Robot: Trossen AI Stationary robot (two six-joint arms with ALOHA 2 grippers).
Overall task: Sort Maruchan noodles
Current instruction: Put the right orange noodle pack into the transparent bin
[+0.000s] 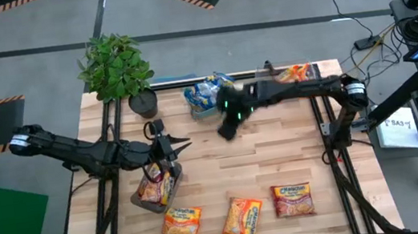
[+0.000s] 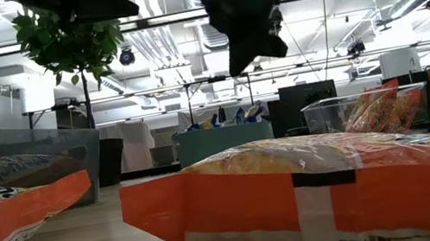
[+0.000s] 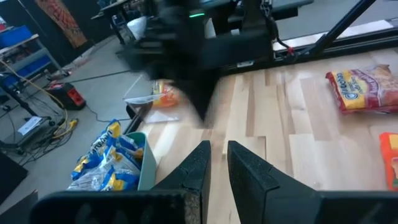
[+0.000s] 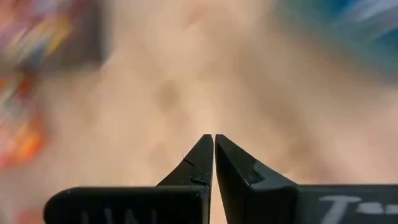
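Wooden tabletop (image 1: 197,147) is carrying three loose Maruchan noodles (image 1: 242,218) at six o'clock of the empty, pinched-shut right claw (image 1: 227,129); left claw (image 1: 184,144), hovering narrow, is nearer.

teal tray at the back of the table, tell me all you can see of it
The teal tray is a small open-topped box with plain, opaque walls that look like plastic. It stands upright on the wooden table near the far edge, between the potted plant and a clear bin. Blue-and-white noodle packets are heaped in it, rising above the rim. The right claw hangs close by, shut and empty, not touching the tray.
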